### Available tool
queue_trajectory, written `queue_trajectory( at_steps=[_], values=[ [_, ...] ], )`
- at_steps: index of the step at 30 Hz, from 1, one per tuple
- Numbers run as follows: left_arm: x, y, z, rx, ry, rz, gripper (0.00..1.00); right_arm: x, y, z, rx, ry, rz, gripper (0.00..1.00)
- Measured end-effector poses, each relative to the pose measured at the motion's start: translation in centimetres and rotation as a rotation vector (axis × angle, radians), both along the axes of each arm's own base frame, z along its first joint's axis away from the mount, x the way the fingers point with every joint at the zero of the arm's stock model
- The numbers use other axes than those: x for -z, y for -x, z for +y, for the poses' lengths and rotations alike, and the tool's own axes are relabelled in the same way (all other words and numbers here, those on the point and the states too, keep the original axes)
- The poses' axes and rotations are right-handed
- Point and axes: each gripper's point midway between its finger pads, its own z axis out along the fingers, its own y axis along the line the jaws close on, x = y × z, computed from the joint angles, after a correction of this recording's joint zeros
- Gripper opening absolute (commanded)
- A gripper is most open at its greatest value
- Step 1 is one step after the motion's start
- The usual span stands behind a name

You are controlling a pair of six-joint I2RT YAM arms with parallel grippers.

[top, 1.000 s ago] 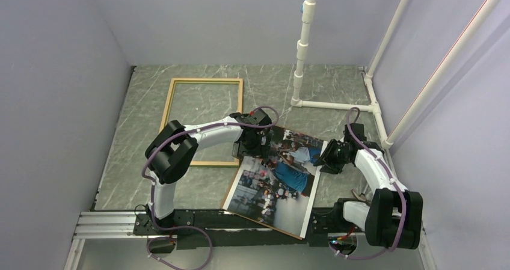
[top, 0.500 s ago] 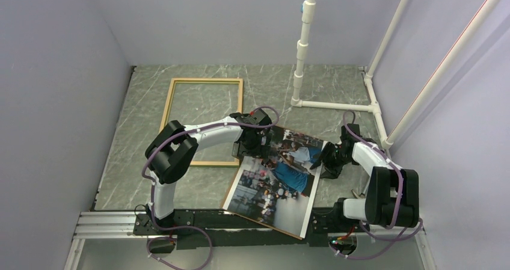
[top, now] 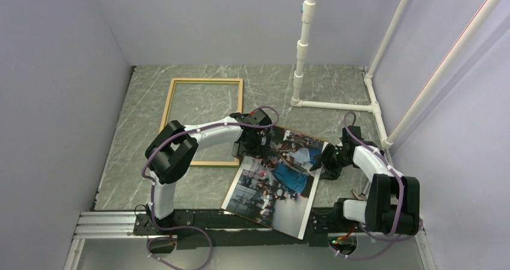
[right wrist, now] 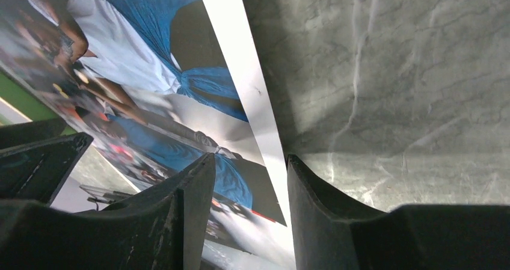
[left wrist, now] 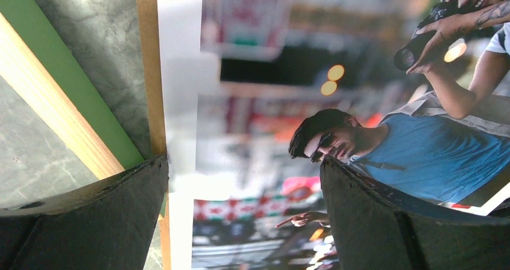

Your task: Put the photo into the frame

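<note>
The photo (top: pixel 275 178), a colour street scene with a man in blue, lies tilted face up at the table's near middle. It also shows in the left wrist view (left wrist: pixel 337 101) and in the right wrist view (right wrist: pixel 150 53). The frame (top: pixel 201 81), light wood face up, lies flat at the back left, its green side (left wrist: pixel 57 83) next to the photo's corner. My left gripper (top: pixel 255 142) hangs wide open over the photo's far left corner (left wrist: pixel 243 168). My right gripper (top: pixel 328 160) is at the photo's right edge, jaws narrowly apart, with the white border (right wrist: pixel 264 131) running between them.
A brown backing board (left wrist: pixel 148 53) lies under the photo, its edge showing along the left and near sides (top: pixel 258 223). White PVC pipes (top: pixel 304 41) stand at the back right and run along the right wall. Grey walls close in the marbled table (top: pixel 270 89).
My right arm has shifted only slightly and its gripper is still at the photo's right edge. My left arm and the photo have not visibly moved.
</note>
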Motion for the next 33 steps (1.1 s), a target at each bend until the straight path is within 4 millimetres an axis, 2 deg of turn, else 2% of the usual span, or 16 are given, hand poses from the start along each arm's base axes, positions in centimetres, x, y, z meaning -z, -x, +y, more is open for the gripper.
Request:
queue_trajectory(
  at_steps=[9,16,18,22,27,33],
  values=[
    [0.0,0.0,0.0,0.0,0.0,0.0,0.99,-2.0,-0.1,-0.1,-0.005,0.012,-0.069,0.46],
    [0.0,0.0,0.0,0.0,-0.001,0.001,0.99,-2.1,-0.5,-0.1,-0.021,0.01,-0.09,0.43],
    [0.0,0.0,0.0,0.0,-0.001,0.0,0.99,-2.2,-0.7,-0.1,-0.025,0.011,-0.101,0.4],
    [0.0,0.0,0.1,0.003,-0.002,-0.001,1.0,-2.5,-1.0,-0.3,-0.033,0.02,-0.134,0.28],
    [0.0,-0.1,0.2,0.0,-0.004,0.0,0.99,-3.5,-1.8,-0.5,-0.032,0.028,-0.21,0.26],
    [0.0,-0.1,0.2,-0.001,-0.005,0.001,0.99,-3.8,-2.2,-0.5,-0.031,0.028,-0.232,0.27]
  ],
)
